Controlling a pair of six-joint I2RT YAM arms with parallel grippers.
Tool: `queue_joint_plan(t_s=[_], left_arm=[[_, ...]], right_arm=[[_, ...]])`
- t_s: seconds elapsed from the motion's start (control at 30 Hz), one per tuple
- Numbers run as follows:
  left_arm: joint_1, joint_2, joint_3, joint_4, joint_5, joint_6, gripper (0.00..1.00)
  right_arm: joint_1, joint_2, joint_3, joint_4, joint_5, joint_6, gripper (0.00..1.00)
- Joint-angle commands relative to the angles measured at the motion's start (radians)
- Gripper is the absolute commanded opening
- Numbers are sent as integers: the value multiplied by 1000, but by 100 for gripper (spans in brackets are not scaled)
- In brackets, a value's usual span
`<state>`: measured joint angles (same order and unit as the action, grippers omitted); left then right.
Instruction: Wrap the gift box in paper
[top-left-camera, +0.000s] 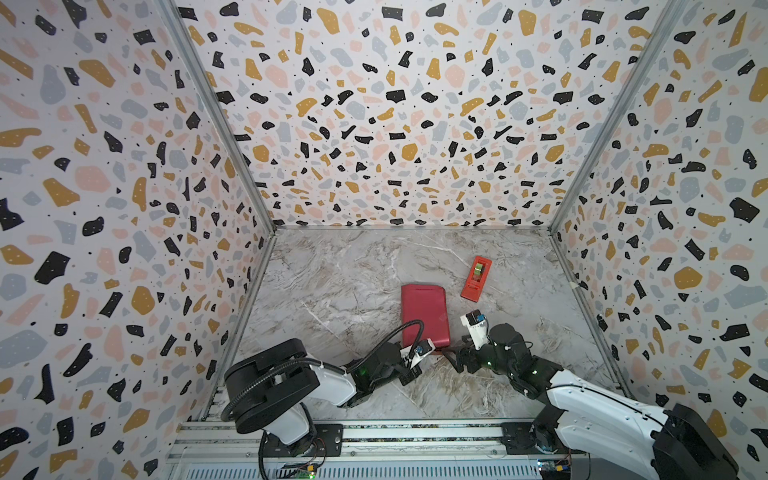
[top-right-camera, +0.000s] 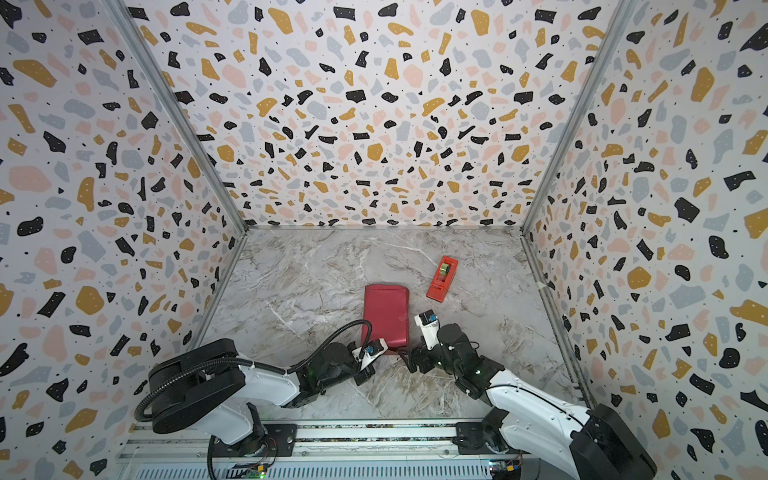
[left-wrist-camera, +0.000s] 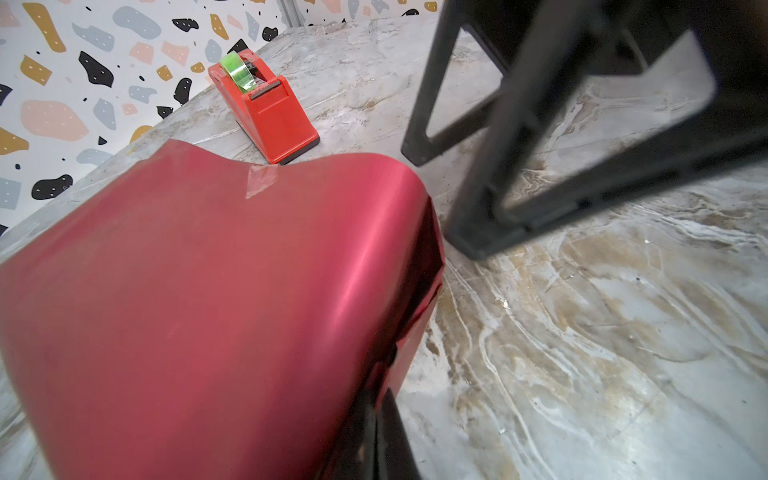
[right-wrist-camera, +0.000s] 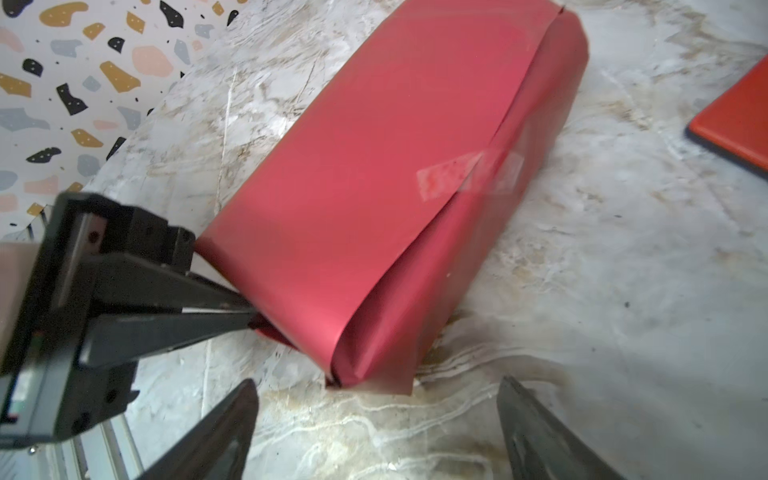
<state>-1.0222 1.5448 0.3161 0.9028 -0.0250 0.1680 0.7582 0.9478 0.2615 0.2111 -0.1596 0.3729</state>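
**Open near end of the parcel sitting between the two pincers**

The paper (top-left-camera: 423, 313) is lying as a crimson tube on the marble surface (top-left-camera: 332, 270), near the middle. Its long axis is running from the robot's side toward the back wall. The gift box is not showing anywhere and is presumably sitting inside the tube. A strip of clear tape (right-wrist-camera: 465, 174) is holding the lengthwise seam on top. The tape dispenser (top-left-camera: 476, 277) is standing apart, beyond the parcel's far right corner.

The left pincer (right-wrist-camera: 253, 316) is clenched, with its tips meeting on the paper's loose edge at the near end, left side. The right pincer (right-wrist-camera: 376, 384) is standing released with its jaws wide and nothing between them. It is hovering just off the near right corner and facing left across the parcel's near end.

The near end is gaping, with its layers curling and not yet folded down, so the side wrap looks done and the end flaps look like the job in hand. Both arms are sitting close to this end, and the parcel is lying straight ahead of the right pincer. The far end is well out of reach of either pincer as they are sitting now
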Motion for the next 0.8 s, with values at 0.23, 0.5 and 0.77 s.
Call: queue_joint_plan(t_s=[0.23, 0.5, 0.77], left_arm=[[4, 7, -8, 69, 25, -6, 0], [4, 16, 1, 46, 45, 11, 0], [5, 12, 6, 13, 66, 34, 0]], right_arm=[[181, 210, -129, 423, 235, -104, 87], [180, 443, -141, 733, 303, -193, 79], [179, 616, -149, 957, 336, -187, 73]])
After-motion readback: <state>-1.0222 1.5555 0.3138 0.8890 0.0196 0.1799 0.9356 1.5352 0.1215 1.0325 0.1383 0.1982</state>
